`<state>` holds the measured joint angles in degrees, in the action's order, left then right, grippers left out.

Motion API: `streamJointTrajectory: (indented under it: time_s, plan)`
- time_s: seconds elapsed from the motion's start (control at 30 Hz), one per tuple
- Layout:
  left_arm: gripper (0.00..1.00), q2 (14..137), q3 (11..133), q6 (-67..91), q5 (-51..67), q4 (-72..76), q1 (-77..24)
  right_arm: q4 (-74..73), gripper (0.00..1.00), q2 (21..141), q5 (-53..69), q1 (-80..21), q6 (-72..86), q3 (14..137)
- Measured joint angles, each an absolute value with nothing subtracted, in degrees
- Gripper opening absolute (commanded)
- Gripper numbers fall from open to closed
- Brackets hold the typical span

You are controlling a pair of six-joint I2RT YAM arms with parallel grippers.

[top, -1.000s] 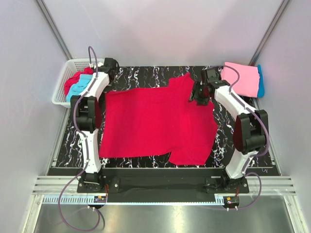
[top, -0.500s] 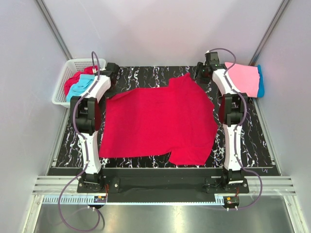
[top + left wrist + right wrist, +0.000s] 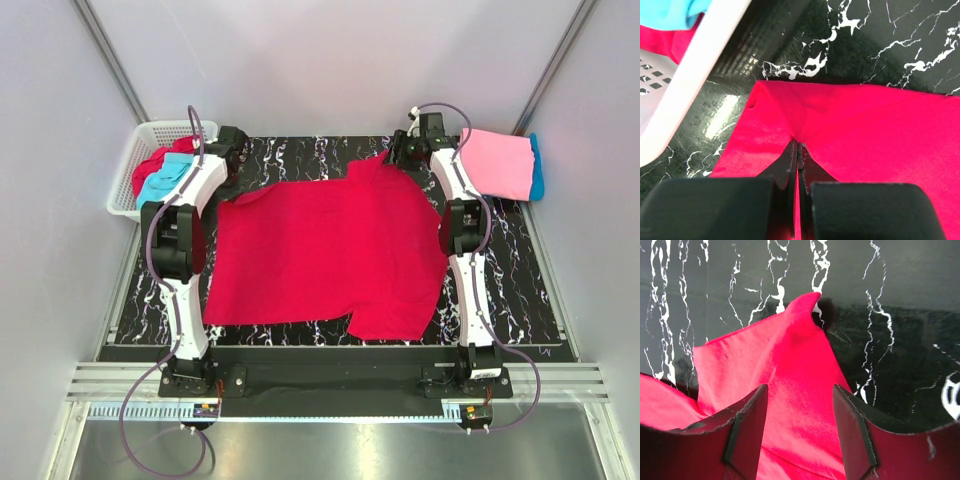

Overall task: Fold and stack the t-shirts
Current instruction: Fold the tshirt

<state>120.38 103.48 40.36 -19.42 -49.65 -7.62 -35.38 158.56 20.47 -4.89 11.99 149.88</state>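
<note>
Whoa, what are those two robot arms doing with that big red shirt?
They are folding t-shirts. A red t-shirt lies spread flat on the table. The left gripper is shut, pinching its far left corner. The right gripper hangs open over the far right sleeve. At the far right, a folded pink t-shirt sits on a turquoise t-shirt.

Five t-shirts are in view. One crimson red t-shirt (image 3: 330,250) lies spread on the one bench (image 3: 300,155), reaching both sets of jaws. By the right jaws, one pink t-shirt (image 3: 495,160) lies on one turquoise t-shirt (image 3: 537,172). By the left jaws, one white basket (image 3: 125,208) holds a second red t-shirt (image 3: 150,168) and a second turquoise t-shirt (image 3: 165,185).
</note>
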Motion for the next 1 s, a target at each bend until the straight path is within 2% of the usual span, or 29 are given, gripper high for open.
streamJointTrajectory:
  time_s: [0.37,0.63,0.73,0.83,0.9,1.0]
  plan:
    - [0.0,118.65,102.48,40.36,-17.23,-49.69,-7.62,-32.49,0.67,159.59,21.1,-4.6,11.27,152.16]
    - [0.0,117.38,101.69,40.36,-16.6,-49.58,-7.62,-25.54,0.66,161.36,21.08,-4.16,12.05,153.18]
    - [0.0,117.14,101.49,40.36,-16.45,-49.65,-7.62,-23.49,0.62,162.54,21.15,-3.99,13.39,153.18]
    - [0.0,116.36,101.41,40.36,-16.43,-49.65,-7.62,-22.02,0.52,163.44,21.93,-3.75,15.05,153.18]
    - [0.0,115.52,101.38,40.36,-16.43,-49.65,-7.62,-21.15,0.42,163.76,22.61,-3.57,16.21,153.18]
    - [0.0,113.91,101.25,40.34,-16.43,-49.65,-7.62,-19.51,0.33,163.92,23.73,-3.29,17.76,153.08]
